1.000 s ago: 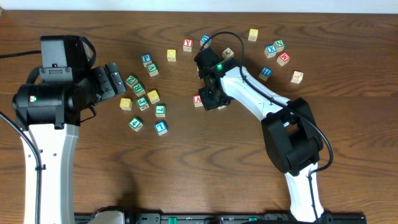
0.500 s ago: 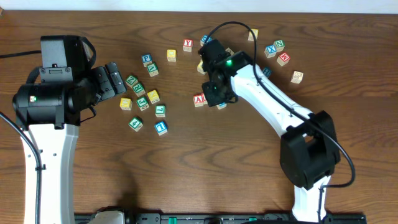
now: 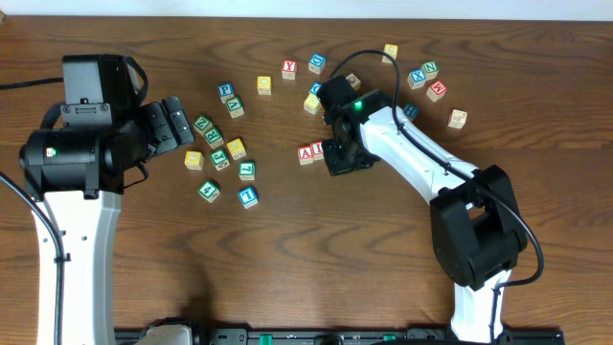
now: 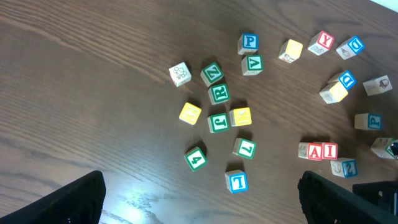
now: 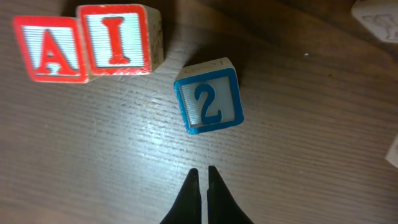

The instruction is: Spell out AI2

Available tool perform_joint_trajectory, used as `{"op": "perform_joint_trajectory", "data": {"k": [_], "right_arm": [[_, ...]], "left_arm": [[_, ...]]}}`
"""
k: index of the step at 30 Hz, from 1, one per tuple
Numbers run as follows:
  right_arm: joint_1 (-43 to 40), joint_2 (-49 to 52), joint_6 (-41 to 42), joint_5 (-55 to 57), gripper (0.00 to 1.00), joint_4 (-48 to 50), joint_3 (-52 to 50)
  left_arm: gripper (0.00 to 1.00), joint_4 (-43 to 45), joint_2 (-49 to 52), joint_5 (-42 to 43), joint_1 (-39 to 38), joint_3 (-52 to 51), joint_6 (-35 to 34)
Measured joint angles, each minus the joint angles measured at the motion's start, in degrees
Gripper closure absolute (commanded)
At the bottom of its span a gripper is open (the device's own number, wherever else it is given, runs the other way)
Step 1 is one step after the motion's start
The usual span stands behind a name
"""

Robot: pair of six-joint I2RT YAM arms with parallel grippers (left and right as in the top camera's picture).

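2 block [image 5: 208,104] just beyond closed right jaws, not touching

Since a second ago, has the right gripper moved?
Yes. In the overhead view the right gripper has shifted right, off the red A block, which stayed put, uncovering the I block beside it.

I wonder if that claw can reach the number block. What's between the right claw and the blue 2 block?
Nothing: in the right wrist view, only bare wooden table lies between the right gripper and the 2 block.
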Motion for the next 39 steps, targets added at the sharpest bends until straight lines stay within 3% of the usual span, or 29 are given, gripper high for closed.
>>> {"op": "perform_joint_trajectory", "data": {"k": [16, 30, 32, 33, 39], "right_arm": [[-5.5, 0.0, 1.2, -2.8, 0.99, -0.6, -0.5], [-4.2, 0.0, 1.2, -4.7, 0.99, 3.5, -2.4], [-4.2, 0.0, 1.2, -4.7, 0.99, 4.5, -2.4], [-4.2, 0.0, 1.2, -4.7, 0.99, 4.9, -2.4], [-4.2, 0.0, 1.2, -4.7, 0.99, 6.6, -2.4]], "left_arm": [[0.02, 0.0, 0.0, 0.0, 0.0, 0.0, 0.0], [0.00, 4.6, 0.0, 0.3, 0.0, 0.0, 0.0], [0.21, 4.5, 0.0, 0.5, 0.0, 0.0, -0.1], [0.26, 4.3, 0.0, 0.6, 0.0, 0.0, -0.5], [0.28, -0.2, 1.7, 1.3, 0.0, 0.0, -2.6]]}}
